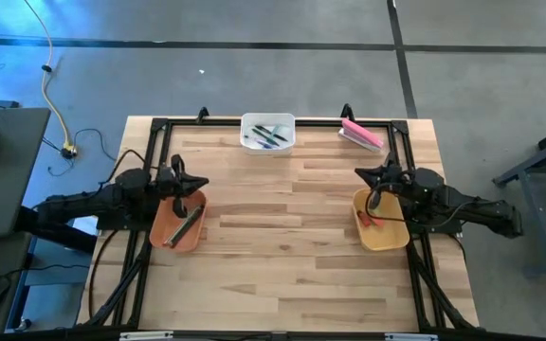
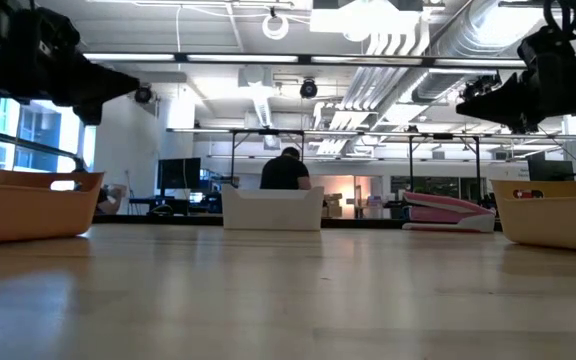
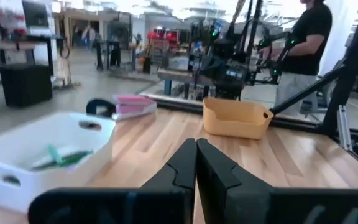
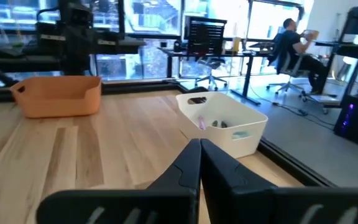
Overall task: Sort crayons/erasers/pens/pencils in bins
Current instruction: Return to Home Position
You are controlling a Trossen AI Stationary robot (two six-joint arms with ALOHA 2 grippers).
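Standing by the table, I see each arm poised over the bin on its own side. The left gripper point(image 1: 190, 183), fingers pressed together and holding nothing, hangs above the orange bin point(image 1: 156, 227) at the end nearer the white bin point(image 1: 268, 117). The pencils point(image 1: 184, 225) lie slanted along the orange bin, just under and behind the fingertips. The right gripper point(image 1: 372, 176), likewise closed and empty, hovers over the yellow bin point(image 1: 387, 244), which holds a red crayon point(image 1: 379, 220). The pens point(image 1: 268, 135) rest in the white bin, well apart and midway between both arms. I'd judge each arm need only draw back toward its own side.
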